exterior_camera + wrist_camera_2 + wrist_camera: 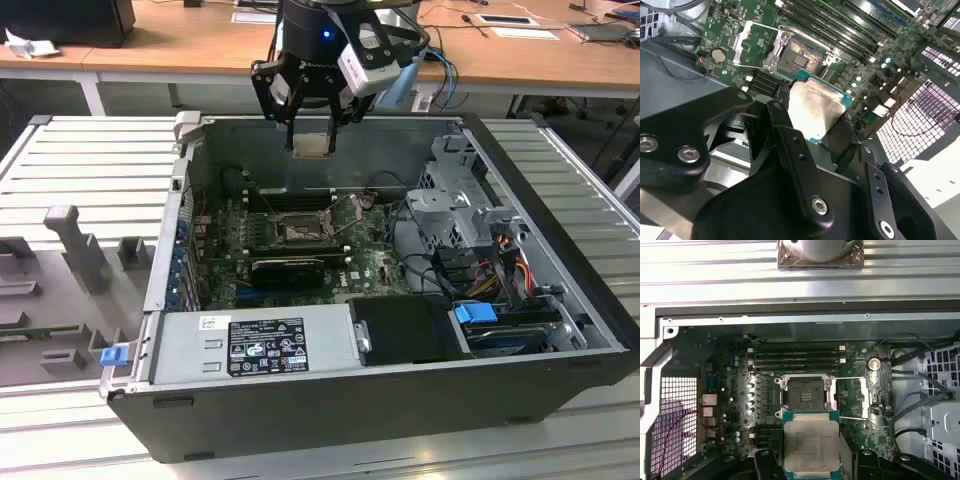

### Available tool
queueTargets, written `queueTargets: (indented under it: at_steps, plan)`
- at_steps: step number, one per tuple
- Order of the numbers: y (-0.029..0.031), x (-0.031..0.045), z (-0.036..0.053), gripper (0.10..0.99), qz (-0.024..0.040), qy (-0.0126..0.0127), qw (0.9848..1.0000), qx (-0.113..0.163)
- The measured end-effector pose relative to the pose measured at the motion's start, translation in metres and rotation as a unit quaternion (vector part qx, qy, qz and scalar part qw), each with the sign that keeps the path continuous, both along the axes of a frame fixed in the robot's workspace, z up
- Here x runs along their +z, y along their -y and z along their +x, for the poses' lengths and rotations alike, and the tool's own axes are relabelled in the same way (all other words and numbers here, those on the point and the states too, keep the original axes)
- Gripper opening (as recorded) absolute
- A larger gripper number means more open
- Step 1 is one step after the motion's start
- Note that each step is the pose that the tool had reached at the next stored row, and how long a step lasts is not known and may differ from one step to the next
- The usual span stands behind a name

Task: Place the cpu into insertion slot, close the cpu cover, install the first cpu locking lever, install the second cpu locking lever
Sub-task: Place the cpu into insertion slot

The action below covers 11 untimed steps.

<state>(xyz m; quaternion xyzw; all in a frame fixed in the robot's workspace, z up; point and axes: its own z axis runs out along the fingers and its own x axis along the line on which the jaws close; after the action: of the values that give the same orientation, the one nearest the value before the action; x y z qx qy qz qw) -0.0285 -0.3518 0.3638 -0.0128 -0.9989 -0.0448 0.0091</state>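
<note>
Gripper point(313, 136) pinches the cpu point(312, 147) by its edges, hanging above the open computer case point(300, 405), well above the motherboard point(372, 262). Inside the case, the insertion slot point(804, 392) shows its dark contact field uncovered. The cpu cover point(854, 397) is swung open beside the slot. The power supply point(250, 345) sits along the case's near wall.

Black gripper point(312, 138) with jointed linkage fingers point(790, 145), silver round-head screws point(819, 205) at the pivots, blue indicator light point(326, 35) above the gripper, pale grey camera box point(368, 58) and light-blue cable point(405, 85) beside it
</note>
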Motion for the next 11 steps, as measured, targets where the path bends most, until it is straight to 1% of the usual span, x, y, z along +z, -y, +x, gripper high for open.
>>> queueTargets:
  at_steps: [6, 11]
  plan:
    - [0.0, 0.0, 0.0, 0.541, 0.0, 0.0, 1.0, -0.007]
    - [0.0, 0.0, 0.0, 0.541, -0.0001, 0.0, 0.9998, -0.022]
